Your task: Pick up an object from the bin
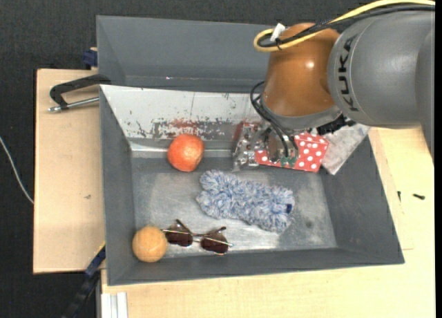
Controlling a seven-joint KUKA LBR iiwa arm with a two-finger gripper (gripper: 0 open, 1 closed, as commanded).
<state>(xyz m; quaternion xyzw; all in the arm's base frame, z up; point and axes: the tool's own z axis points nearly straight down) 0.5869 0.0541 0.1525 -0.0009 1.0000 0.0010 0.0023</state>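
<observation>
Tool [259, 151] sits beside the red dotted packet [309, 153] at the back; grip unreadable.

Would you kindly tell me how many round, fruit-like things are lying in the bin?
2: a reddish-orange ball by the back wall of the bin, a yellow-orange ball in its lower-left corner. The arm may hide others.

Grey arm [394, 68], KUKA lettering [343, 78], orange wrist cover [300, 75], yellow cable [373, 7]
</observation>
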